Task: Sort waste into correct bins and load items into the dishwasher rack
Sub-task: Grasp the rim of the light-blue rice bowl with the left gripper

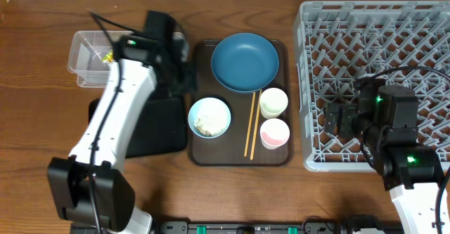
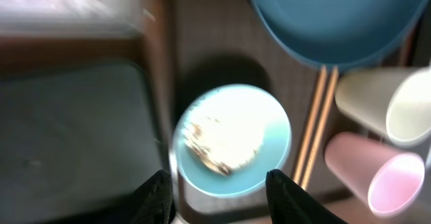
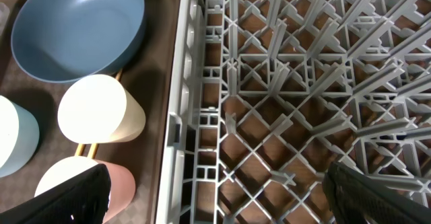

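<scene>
The left arm (image 1: 116,114) rises from its base at the lower left of the overhead frame and stretches up and to the right. Its white links cross the left part of the black tray (image 1: 165,132), and its dark wrist bends over beside the clear tub (image 1: 88,65) in the upper left. The left tool (image 2: 222,200) points down at the left edge of the brown tray (image 1: 239,157). Its fingers (image 2: 158,197) are partly spread with nothing between them. In the wrist view, the pale bowl (image 2: 232,140) with whitish scraps (image 2: 219,146) sits just beyond them.

A yellow-green wrapper (image 1: 107,55) lies inside the tub. On the brown tray, the blue plate (image 1: 245,62) sits at the top and the chopsticks (image 1: 251,125) run down the middle. The cream cup (image 1: 273,102) and the pink-lined cup (image 1: 275,133) sit to the right of the chopsticks.

The right arm (image 1: 411,164) reaches up from the lower right. The right tool (image 3: 215,183) hangs over the left part of the grey rack (image 1: 373,23), fingers spread wide and empty. Everything rests on the wooden worktop (image 1: 35,121).
</scene>
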{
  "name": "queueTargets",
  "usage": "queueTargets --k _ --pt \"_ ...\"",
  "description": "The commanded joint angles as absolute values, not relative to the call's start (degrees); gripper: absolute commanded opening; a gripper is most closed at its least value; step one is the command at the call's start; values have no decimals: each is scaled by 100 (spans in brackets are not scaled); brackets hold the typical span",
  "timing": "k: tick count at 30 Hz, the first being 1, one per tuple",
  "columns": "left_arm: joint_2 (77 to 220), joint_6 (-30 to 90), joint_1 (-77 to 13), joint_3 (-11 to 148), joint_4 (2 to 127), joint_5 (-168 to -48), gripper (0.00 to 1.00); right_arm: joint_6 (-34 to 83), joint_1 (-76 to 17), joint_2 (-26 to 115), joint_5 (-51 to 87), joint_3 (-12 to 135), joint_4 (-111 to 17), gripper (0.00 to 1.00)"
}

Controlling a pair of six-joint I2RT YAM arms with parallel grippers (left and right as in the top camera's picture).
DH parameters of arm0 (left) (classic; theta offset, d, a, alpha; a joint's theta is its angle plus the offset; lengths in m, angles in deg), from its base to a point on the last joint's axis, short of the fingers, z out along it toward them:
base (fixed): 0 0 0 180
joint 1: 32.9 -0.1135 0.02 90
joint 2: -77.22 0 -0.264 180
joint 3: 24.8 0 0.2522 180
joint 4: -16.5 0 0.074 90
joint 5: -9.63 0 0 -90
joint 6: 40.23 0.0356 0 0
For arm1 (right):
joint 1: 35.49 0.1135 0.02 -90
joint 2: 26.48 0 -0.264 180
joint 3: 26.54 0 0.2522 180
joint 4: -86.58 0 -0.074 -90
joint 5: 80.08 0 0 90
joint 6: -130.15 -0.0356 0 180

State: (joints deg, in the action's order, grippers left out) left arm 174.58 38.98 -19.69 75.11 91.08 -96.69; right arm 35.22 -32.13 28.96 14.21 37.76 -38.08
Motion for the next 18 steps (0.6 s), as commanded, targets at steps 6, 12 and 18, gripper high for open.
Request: queueTargets --k 6,12,18 --pt "17539 3789 -1136 6983 8450 -9770 49 3599 -3286 2861 1443 3896 -3803 99" --pt "17609 3365 -661 6478 7781 -9750 48 3597 -3286 2861 1445 3896 -3803 99" --pt "17764 3076 -281 6062 7329 -9050 48 3597 -3286 2861 1445 3896 -3783 99"
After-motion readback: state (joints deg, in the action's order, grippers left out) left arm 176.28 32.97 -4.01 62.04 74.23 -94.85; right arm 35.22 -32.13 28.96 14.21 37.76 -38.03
